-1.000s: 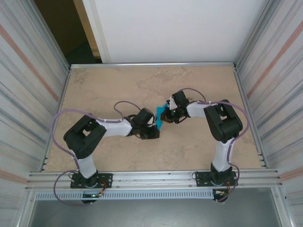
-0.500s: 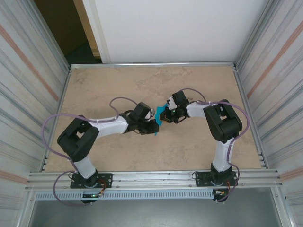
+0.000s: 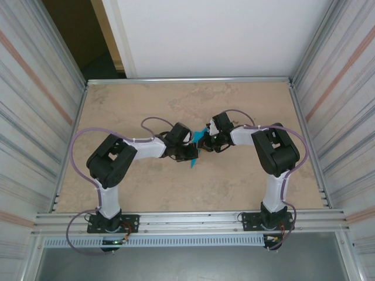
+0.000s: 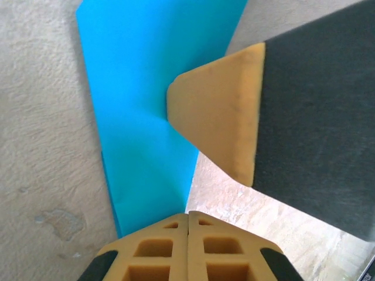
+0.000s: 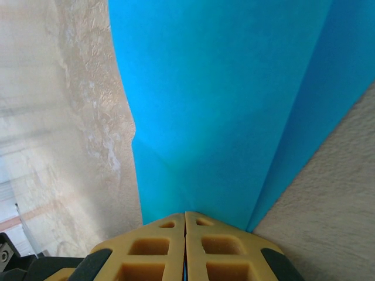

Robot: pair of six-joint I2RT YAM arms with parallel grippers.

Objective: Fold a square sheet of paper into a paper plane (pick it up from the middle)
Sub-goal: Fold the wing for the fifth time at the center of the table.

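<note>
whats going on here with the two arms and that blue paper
A paper plane fold is under way. The left tool and the right tool are each shut on the folded teal paper, gripping it from opposite sides with their tips close together, near the middle of the table. The paper shows creases and layers, but it does not yet look like a finished plane.

Left arm (image 3: 142, 149), right arm (image 3: 246, 136) bent inward; left fingers (image 4: 157, 259), right fingers (image 5: 153, 257) pressed together.
</note>
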